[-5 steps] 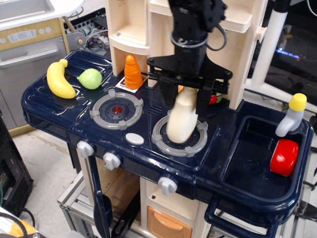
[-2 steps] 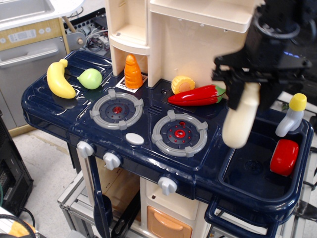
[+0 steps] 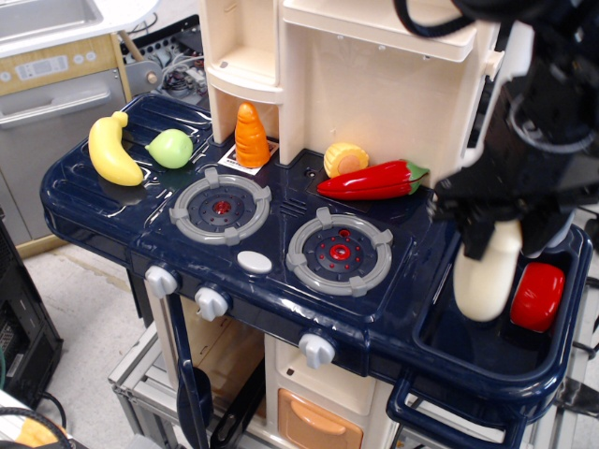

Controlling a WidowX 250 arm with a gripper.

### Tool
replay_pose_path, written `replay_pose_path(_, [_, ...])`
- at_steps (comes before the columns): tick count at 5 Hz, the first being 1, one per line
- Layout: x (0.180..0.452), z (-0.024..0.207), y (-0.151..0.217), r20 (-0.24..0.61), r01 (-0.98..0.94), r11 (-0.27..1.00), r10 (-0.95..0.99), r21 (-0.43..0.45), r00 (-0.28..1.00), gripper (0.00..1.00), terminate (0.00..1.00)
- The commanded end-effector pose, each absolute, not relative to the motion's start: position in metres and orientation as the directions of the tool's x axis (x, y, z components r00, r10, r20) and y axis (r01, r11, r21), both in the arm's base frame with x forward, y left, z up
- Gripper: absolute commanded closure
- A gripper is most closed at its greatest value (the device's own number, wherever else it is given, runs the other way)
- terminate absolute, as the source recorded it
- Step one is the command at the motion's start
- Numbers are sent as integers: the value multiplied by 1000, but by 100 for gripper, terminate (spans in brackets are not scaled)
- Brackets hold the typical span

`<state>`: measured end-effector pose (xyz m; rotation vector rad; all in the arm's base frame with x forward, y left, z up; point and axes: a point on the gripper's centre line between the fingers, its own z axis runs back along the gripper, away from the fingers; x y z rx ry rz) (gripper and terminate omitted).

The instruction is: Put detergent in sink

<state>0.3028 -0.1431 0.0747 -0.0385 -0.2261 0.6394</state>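
The detergent (image 3: 487,276) is held with its long axis near vertical, rounded base pointing down into the sink (image 3: 477,360) and neck end up, hidden inside the gripper (image 3: 506,227), whose jaws are clenched on its upper part. It is suspended over the sink's basin, just left of the red object (image 3: 537,296) lying at the sink's right side. No label or writing is legible on it, and the sink's far rim is covered by the arm.

Detergent bottle (image 3: 487,276): smooth cream plastic, slight sheen. Sink (image 3: 449,351) and countertop (image 3: 112,210): glossy navy plastic. Burner rings (image 3: 339,251): matt grey plastic. Gripper (image 3: 505,224): matt black.
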Motion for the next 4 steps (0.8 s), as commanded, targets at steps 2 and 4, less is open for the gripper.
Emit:
replay_pose_path(2, [306,86,-144,206,-576,803,595,-150,777,0,0])
replay_pose_path(4, [306,86,-144,206,-576,803,595,-150,777,0,100])
